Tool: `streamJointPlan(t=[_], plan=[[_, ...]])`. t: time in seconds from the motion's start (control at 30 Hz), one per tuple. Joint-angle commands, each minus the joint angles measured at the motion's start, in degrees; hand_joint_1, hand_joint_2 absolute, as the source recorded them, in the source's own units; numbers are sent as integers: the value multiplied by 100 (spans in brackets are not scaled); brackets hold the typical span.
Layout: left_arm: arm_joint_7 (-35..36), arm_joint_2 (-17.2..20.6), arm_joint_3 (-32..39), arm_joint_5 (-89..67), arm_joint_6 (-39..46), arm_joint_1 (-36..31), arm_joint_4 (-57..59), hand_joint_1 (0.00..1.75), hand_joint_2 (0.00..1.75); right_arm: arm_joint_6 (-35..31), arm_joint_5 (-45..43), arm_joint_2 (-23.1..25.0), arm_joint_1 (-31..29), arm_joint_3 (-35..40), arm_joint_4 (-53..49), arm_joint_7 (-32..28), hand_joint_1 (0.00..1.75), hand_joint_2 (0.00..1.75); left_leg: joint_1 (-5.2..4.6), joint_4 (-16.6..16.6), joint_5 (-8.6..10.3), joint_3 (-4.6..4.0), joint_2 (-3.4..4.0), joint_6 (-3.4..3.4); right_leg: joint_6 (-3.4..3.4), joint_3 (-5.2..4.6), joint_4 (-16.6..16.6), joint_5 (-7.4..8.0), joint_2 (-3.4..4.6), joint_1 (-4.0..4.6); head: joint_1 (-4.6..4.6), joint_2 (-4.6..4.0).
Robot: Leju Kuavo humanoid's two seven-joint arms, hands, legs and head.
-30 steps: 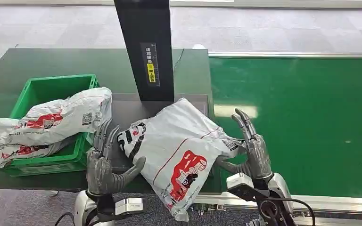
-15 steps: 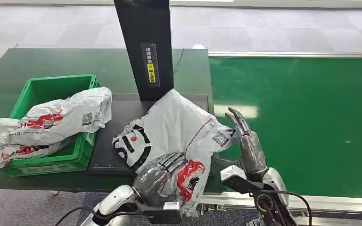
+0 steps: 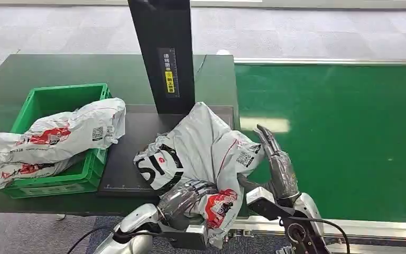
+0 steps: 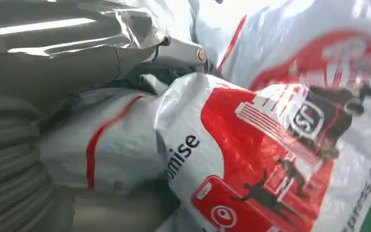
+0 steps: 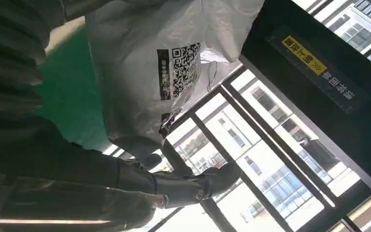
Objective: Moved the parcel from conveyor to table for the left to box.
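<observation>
Parcel (image 3: 201, 153) sits crumpled on the table's (image 3: 58, 66) near edge, left hand (image 3: 182, 198) gripping its bottom, right hand (image 3: 277, 164) flat and open against its side

Legible markings: parcel print, codes and post label

The parcel (image 4: 270, 145) carried the word fragment "mise" in black on white, an "SF" roundel within its red print, and a QR code (image 5: 182, 65); large black "SI" lettering (image 3: 156, 168) showed in the head view. The black post (image 3: 165, 53) bore a yellow label with Chinese characters, too small to read. A bagged parcel in the green crate (image 3: 58, 100) showed a QR code (image 3: 98, 133).
</observation>
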Motion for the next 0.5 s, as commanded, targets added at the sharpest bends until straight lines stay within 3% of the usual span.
streamJointPlan(t=[0.03, 0.17, 0.3, 0.5], plan=[[-352, 98, 25, 316, 300, 3, -275, 175, 175, 66, 23, 8, 123, -156, -147, 35, 0, 175, 0, -3, 0, 2, 1, 0, -2, 2, -3, 1, 1, 1, 0, 0], [-528, 147, 170, 551, 526, 117, -704, 175, 175, 113, 25, -37, 179, -174, -228, 45, 0, 175, -2, -5, 0, 3, 0, 1, -2, 3, -5, 0, 0, -1, 2, 0], [-1089, 173, 352, 594, 1470, 232, -1252, 175, 175, 136, 9, -59, 197, -210, -286, 47, 0, 175, 0, -1, 0, 0, 5, 0, -2, -1, -2, 1, 5, 1, 0, 0], [-1061, 204, 343, 581, 1437, 248, -1361, 175, 175, 138, 7, -64, 207, -211, -304, 49, 0, 175, -2, -6, 1, 4, 3, 1, -3, 3, -4, 1, 3, -1, 0, 0]])
